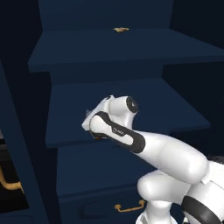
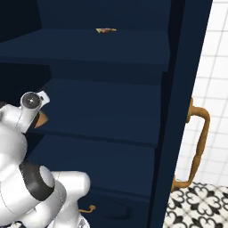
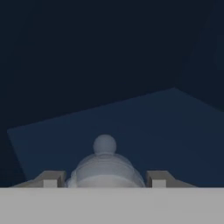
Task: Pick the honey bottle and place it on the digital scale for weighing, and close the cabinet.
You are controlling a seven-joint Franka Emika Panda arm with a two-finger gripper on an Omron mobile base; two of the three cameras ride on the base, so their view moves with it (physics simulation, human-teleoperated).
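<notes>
while reaching into cabinet (image 1: pixel 105 48) | jaws clamped on honey bottle (image 3: pixel 105 166) | wrist over middle shelf (image 1: pixel 144 103)

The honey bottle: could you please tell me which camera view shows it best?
The hand view: the honey bottle sits between the end effector's fingertips, cap visible. The right base view shows an amber sliver beside the wrist; the left base view barely shows it.

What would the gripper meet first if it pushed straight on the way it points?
The gripper is shut on the rounded bottle with the small grey cap. Past it lies bare navy shelf, then probably the cabinet's dark back wall; depth is unclear.
</notes>
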